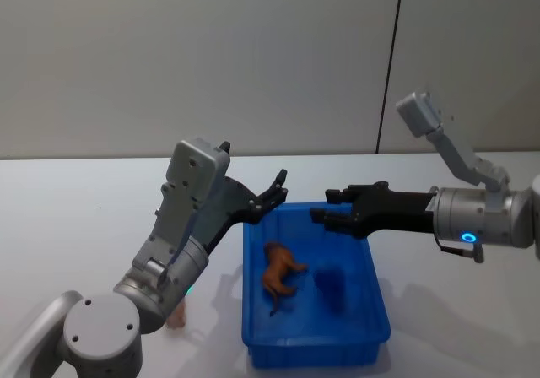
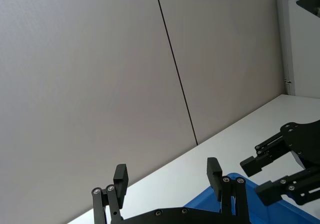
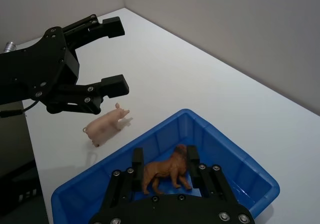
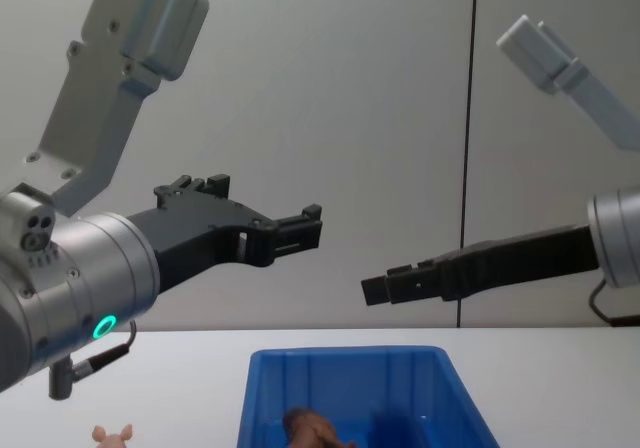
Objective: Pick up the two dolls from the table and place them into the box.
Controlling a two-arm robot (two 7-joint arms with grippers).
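Pink doll (image 3: pixel 106 127) sits on table (image 1: pixel 76 218) left of box (image 1: pixel 248 310), brown doll (image 1: pixel 280 277) inside it; I'd lower left gripper (image 1: pixel 277 194), spread & empty, squarely over its body, w/ right gripper (image 1: pixel 322 206), also spread, above box.

Pink doll (image 3: pixel 106 126) on bare table (image 3: pixel 200 74) near box (image 3: pixel 235 159); left arm (image 1: pixel 181 226) overhangs it. Box top unobstructed.

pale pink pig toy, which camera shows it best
The right wrist view: the pale pink pig-like toy figure shows whole on the white tabletop beside the blue plastic bin. The head view shows a sliver behind the left arm; the chest view just its top at the bottom edge.
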